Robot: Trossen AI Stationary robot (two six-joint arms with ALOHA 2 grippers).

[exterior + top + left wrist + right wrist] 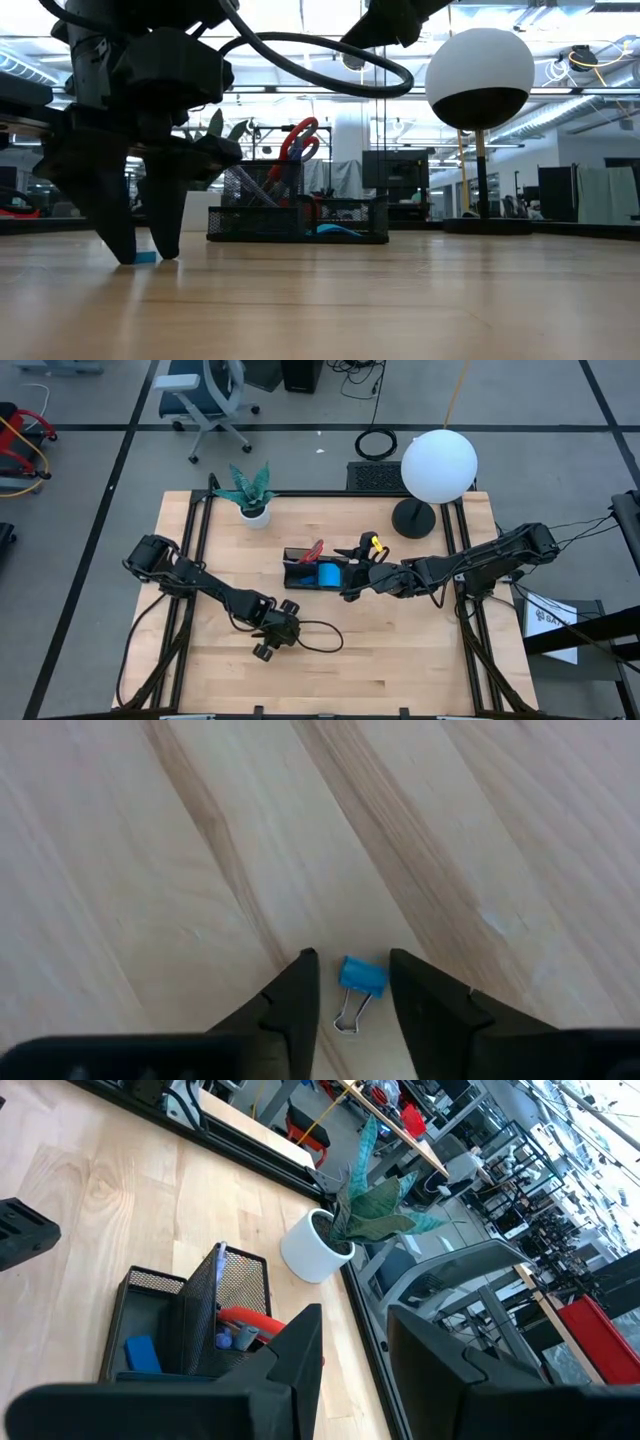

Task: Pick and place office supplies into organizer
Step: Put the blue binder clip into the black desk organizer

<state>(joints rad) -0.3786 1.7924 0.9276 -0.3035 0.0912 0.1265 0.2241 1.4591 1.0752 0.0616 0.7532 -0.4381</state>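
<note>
- While its tips rest on the wooden table point(150, 870), the left gripper point(352, 995) stands narrowly parted, a small blue binder clip point(360, 978) lying between its fingers, ungripped.
- Beyond it, the black mesh organizer point(300, 215) holds red-handled scissors point(297, 140) upright and a blue note pad point(142, 1352).
- High above that tray hovers the right gripper point(352, 1345), its fingers slightly apart and empty.

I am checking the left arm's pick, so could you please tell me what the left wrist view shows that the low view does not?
Only the left wrist view shows that the small blue item is a binder clip with a wire handle, lying between the left gripper's open fingers without touching them. Only the low view shows the organizer with red-handled scissors standing in it, and the lamp. Both show the fingers straddling the blue clip on the table.
</note>
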